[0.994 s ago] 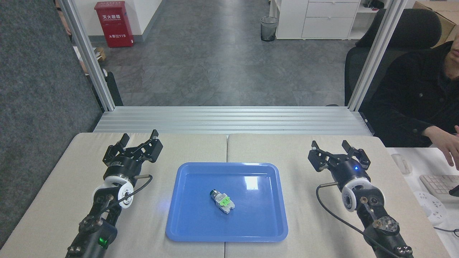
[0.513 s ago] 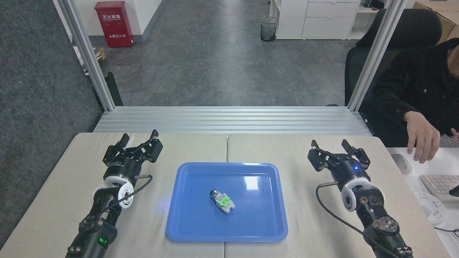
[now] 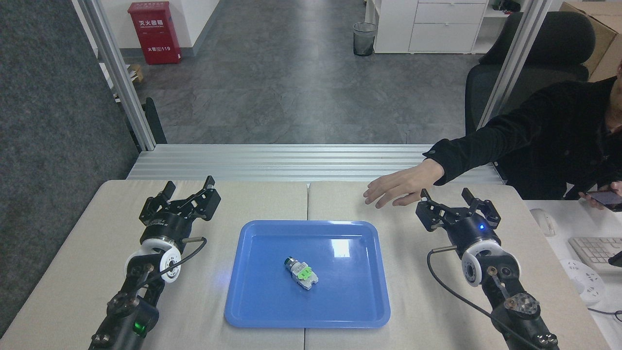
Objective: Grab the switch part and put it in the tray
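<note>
While 1 switch part (image 3: 301, 272) lies in 1 tray (image 3: 252, 306), 2 grippers gape empty.

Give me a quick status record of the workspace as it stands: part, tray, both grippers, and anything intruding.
switch part: lying on its side inside the tray, near the middle
tray: blue, flat on the table between the two arms
left gripper: open, empty, left of the tray
right gripper: open, empty, right of the tray
intrusion: a person's hand reaching over the table's far edge, close to the right gripper, beyond the tray
task state: part in the tray, no gripper holding it
</note>
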